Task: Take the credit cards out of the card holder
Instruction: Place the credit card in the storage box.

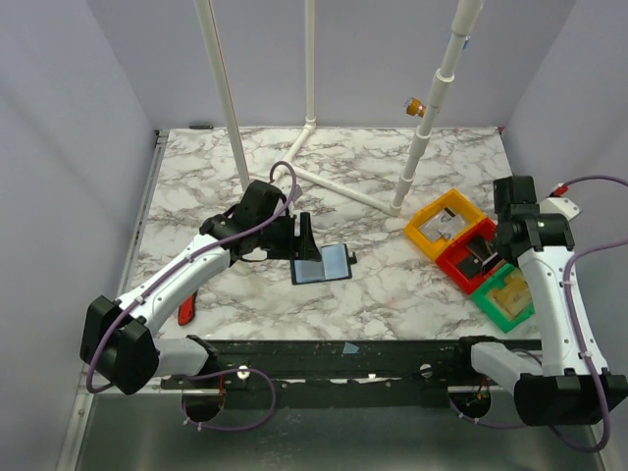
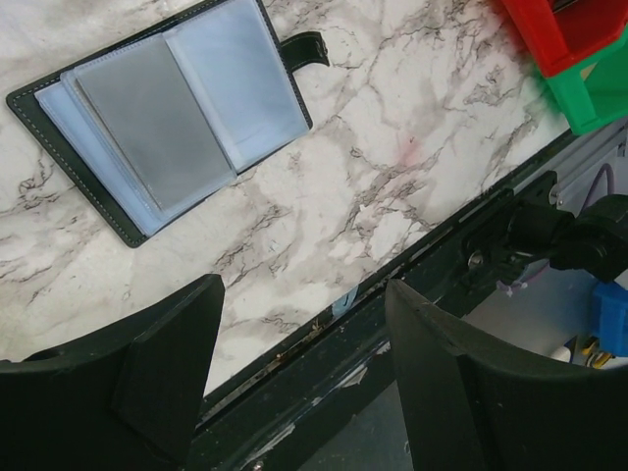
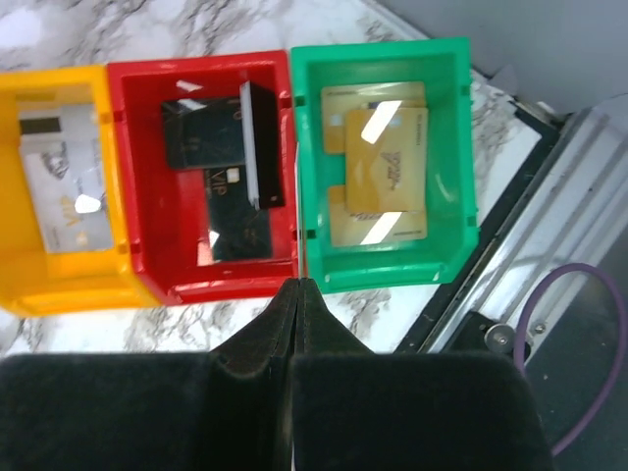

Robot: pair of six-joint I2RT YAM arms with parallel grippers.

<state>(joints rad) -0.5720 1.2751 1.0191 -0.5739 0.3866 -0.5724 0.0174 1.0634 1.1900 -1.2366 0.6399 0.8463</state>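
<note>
The card holder (image 1: 322, 263) (image 2: 167, 118) lies open and flat on the marble, its clear bluish sleeves facing up and its tab to the right. A grey credit card (image 2: 147, 118) shows in the left sleeve. My left gripper (image 1: 302, 240) (image 2: 302, 289) hangs just behind and left of the holder, open and holding nothing. My right gripper (image 1: 488, 257) (image 3: 297, 285) is shut above the bins at the right. A thin pale line runs up from its tips between two bins; I cannot tell if that is a card edge.
Three bins stand in a row at the right: yellow (image 3: 59, 289) with silver cards, red (image 3: 196, 285) with black cards, green (image 3: 378, 59) with gold cards (image 3: 383, 162). A white pipe frame (image 1: 324, 182) stands behind. A red object (image 1: 186, 309) lies front left.
</note>
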